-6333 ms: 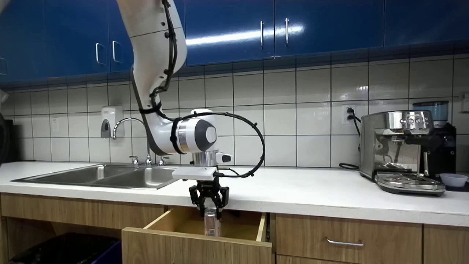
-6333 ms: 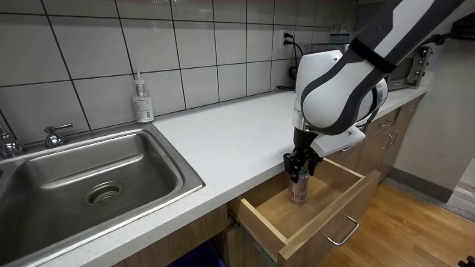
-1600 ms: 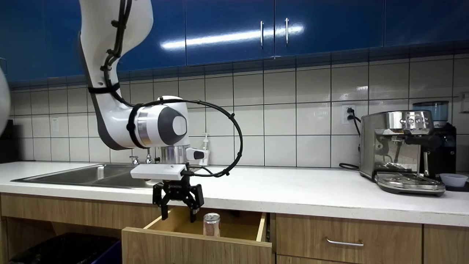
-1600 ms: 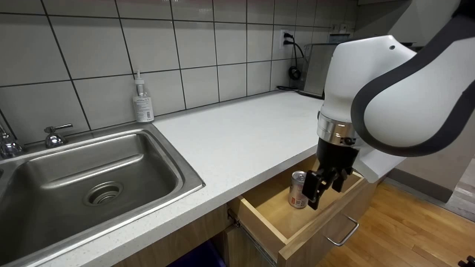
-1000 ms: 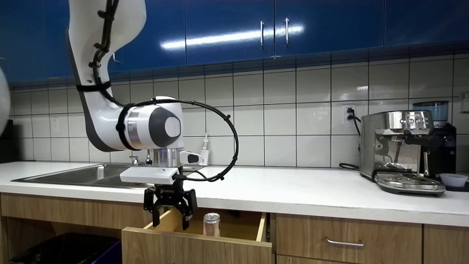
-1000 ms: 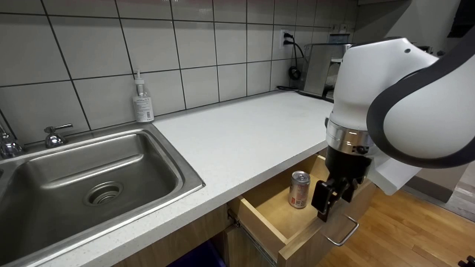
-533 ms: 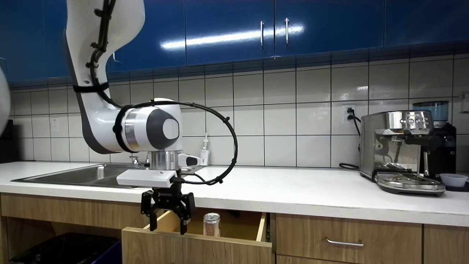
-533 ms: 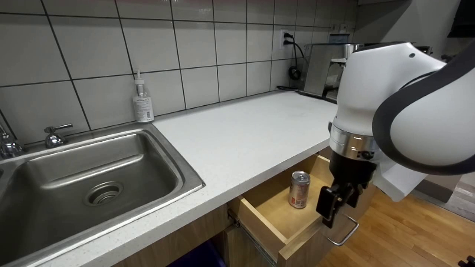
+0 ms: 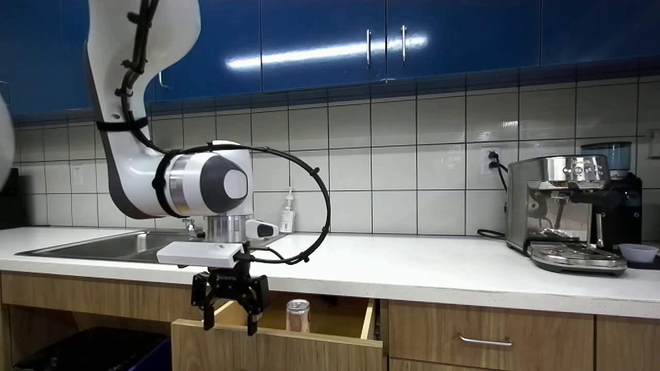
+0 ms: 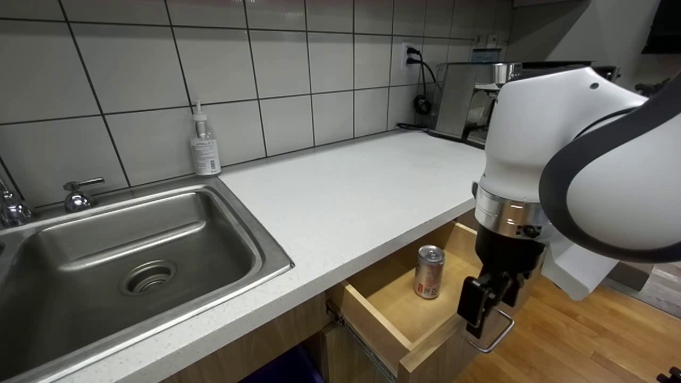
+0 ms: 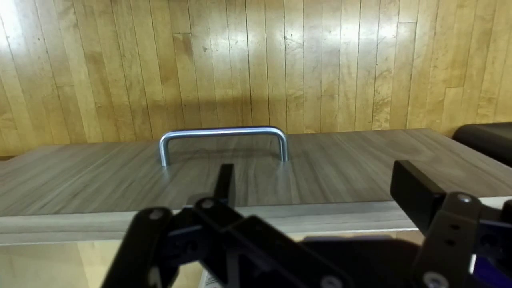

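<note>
My gripper (image 9: 230, 327) stands open with nothing between its fingers, close to the top edge of the pulled-out wooden drawer (image 9: 309, 355). In the wrist view the fingers (image 11: 414, 192) spread over the drawer front's upper edge. The metal drawer handle (image 11: 224, 132) lies beyond them, left of the middle of the jaws; it also shows below the gripper in an exterior view, as a handle (image 10: 497, 338). A silver-pink can (image 10: 429, 272) stands upright inside the drawer, apart from the gripper. Whether the fingers touch the wood cannot be told.
A white countertop (image 10: 340, 186) overhangs the drawer. A steel sink (image 10: 229, 250) is set into it, with a soap bottle (image 10: 206, 154) behind. An espresso machine (image 9: 562, 211) stands farther along. A dark-lined bin (image 9: 98, 350) sits under the counter.
Several seconds ago the fingers were around the can in the drawer. The gripper has since moved off it, over the drawer front, and has lately sunk a little. The can stayed standing.
</note>
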Motion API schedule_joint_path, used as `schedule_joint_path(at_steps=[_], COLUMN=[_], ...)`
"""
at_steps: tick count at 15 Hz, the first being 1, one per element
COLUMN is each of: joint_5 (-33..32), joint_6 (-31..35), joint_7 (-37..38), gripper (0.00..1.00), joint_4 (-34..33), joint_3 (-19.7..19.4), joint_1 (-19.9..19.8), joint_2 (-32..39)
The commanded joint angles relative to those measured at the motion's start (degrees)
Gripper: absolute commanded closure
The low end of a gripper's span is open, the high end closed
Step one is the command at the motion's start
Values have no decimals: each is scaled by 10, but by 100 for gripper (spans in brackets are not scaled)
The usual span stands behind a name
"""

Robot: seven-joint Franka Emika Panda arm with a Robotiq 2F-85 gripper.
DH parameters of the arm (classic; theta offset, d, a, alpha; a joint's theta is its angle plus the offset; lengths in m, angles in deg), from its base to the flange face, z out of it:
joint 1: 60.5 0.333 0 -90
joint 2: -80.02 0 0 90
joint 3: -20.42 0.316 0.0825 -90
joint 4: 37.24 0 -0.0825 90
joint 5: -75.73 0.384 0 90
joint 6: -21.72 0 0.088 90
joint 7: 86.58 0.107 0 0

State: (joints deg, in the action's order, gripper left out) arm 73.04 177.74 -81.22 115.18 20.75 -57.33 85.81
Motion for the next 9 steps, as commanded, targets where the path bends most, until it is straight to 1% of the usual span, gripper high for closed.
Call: schedule_joint_path(at_steps=[1, 9], joint_5=[14, 9], joint_6=[3, 4], joint_7=[-17, -14], gripper=[0, 0], joint_4=[11, 5], joint_3=[7, 5], joint_1=[-5, -6], joint_2=[-9, 9])
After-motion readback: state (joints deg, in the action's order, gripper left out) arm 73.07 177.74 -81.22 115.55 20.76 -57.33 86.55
